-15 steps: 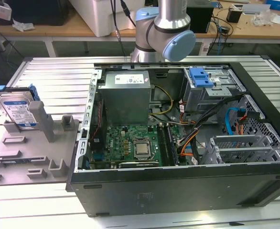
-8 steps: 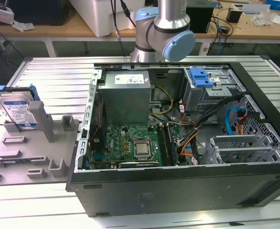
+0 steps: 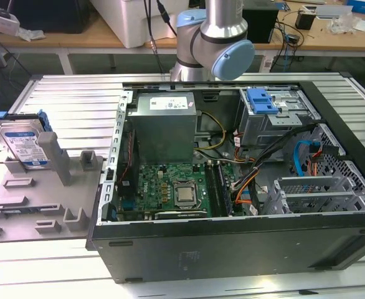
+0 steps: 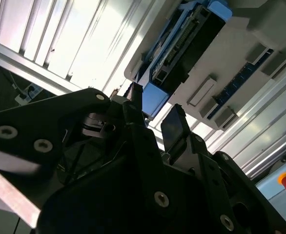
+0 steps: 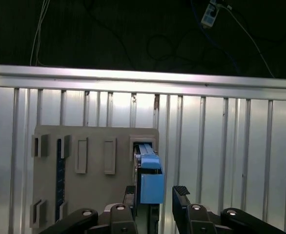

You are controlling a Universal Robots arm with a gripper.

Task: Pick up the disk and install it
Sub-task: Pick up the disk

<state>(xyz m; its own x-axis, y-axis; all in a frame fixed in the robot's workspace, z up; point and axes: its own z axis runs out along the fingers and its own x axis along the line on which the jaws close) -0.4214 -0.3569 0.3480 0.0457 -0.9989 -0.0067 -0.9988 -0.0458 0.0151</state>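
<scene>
Currently the spread tool (image 5: 155, 191) flanks the disk (image 5: 151, 183); closing off-centre could tilt it in its grey holder (image 5: 91, 190).

At nine o'clock in the exterior view, the grey holder (image 3: 58, 163) hides the lower edge of the disk (image 3: 22, 144); at twelve, the arm (image 3: 223, 31) is cut off. In the first wrist view, the gripper (image 5: 155, 191) runs off-frame.
</scene>
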